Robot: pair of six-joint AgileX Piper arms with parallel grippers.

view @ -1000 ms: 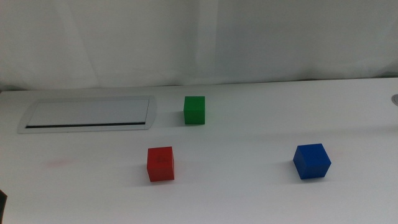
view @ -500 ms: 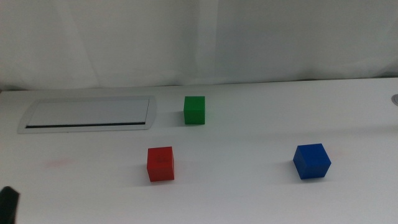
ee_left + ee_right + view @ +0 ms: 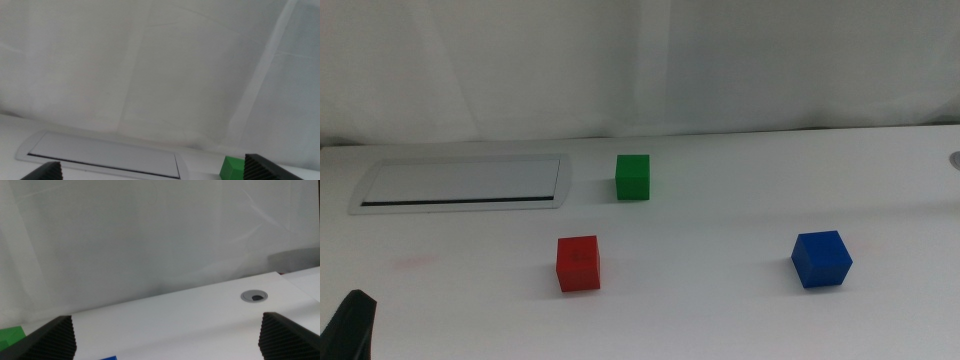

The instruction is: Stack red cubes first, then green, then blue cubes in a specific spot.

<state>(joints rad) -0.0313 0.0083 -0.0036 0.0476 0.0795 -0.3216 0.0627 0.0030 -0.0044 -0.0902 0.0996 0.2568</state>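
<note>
The red cube (image 3: 578, 264) sits on the white table, left of centre and toward the front. The green cube (image 3: 633, 177) stands behind it, beside the panel, and also shows in the left wrist view as the green cube (image 3: 231, 168). At the right front is the blue cube (image 3: 821, 259). My left gripper (image 3: 350, 325) pokes into the bottom left corner of the middle view, well left of the red cube; its jaws stand wide apart and empty. My right gripper (image 3: 170, 342) is open and empty, out of the middle view.
A long grey-rimmed panel (image 3: 460, 183) lies flush in the table at the back left. A round grommet (image 3: 254, 296) sits near the table's right edge. A white curtain hangs behind the table. Bare white tabletop lies between the cubes.
The left gripper has risen further into the bottom left corner of the middle view. The three cubes have not moved.
</note>
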